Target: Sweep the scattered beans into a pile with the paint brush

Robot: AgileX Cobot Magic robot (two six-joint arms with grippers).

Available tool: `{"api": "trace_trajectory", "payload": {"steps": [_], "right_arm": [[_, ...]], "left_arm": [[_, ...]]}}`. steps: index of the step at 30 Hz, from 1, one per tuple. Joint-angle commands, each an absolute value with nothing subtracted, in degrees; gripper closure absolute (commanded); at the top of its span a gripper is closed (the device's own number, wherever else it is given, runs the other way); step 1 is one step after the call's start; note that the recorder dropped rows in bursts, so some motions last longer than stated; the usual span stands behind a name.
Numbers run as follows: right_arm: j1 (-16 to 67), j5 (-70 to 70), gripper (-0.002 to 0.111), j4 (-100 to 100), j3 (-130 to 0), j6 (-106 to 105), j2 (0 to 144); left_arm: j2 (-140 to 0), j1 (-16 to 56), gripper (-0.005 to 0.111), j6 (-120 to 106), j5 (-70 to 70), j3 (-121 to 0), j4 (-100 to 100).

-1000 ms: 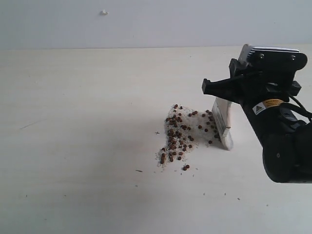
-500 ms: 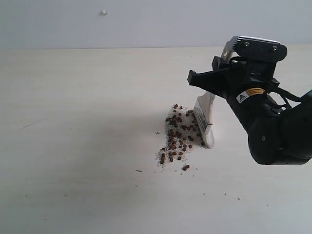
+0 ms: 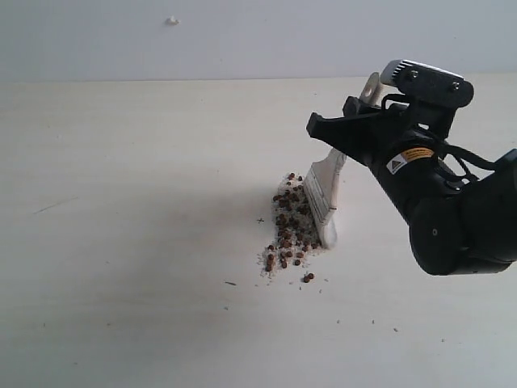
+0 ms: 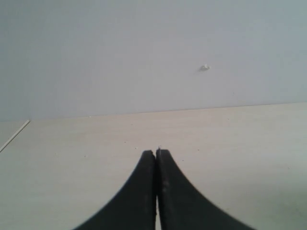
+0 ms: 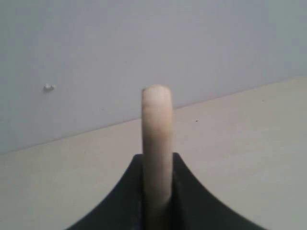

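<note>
Pale matte surface [image 3: 121, 202] under a plain wall [image 3: 242, 36]: brush planted at the beans' edge.
The right jaws are clenched on the smooth, pale wooden handle of the paint brush [image 3: 321, 198], whose rounded end stands up between them in the right wrist view [image 5: 157, 139]. From the jaws the brush's long axis slopes down toward 7 o'clock in the exterior view, through the silver band to the off-white bristles splayed on the surface. The bristle edge runs roughly 11 to 5 o'clock. The beans [image 3: 289, 230], tiny round reddish-brown ones in a dusting of whitish grains, lie touching the bristles at their 9 o'clock. They form a loose, narrow band with a few strays at 6 o'clock, so pushing toward 9 looks likely. The left jaws are pressed shut on nothing, with no beans in their view, so the right arm [image 3: 452, 218] is the nearer.
</note>
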State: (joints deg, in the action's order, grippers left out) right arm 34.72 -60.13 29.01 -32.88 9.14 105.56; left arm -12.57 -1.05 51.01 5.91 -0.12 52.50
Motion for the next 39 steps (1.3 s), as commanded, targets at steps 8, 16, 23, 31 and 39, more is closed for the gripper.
{"api": "trace_trajectory", "payload": {"steps": [8,16,23,31,39], "right_arm": [[34.6,-60.9,0.108,28.5,-33.0,2.7,105.9],[34.6,-62.4,0.108,28.5,-33.0,0.7,103.8],[34.6,-59.5,0.108,28.6,-33.0,-4.1,98.7],[34.6,-59.9,0.108,36.5,-33.0,-14.4,96.7],[34.6,-63.9,0.108,38.5,-34.8,-18.1,101.2]], "left_arm": [[-12.3,-1.2,0.107,51.0,5.7,0.0,52.3],[-12.3,-1.2,0.107,51.0,5.7,0.0,52.3],[-12.3,-1.2,0.107,51.0,5.7,0.0,52.3],[-12.3,-1.2,0.107,51.0,5.7,0.0,52.3],[-12.3,-1.2,0.107,51.0,5.7,0.0,52.3]]}}
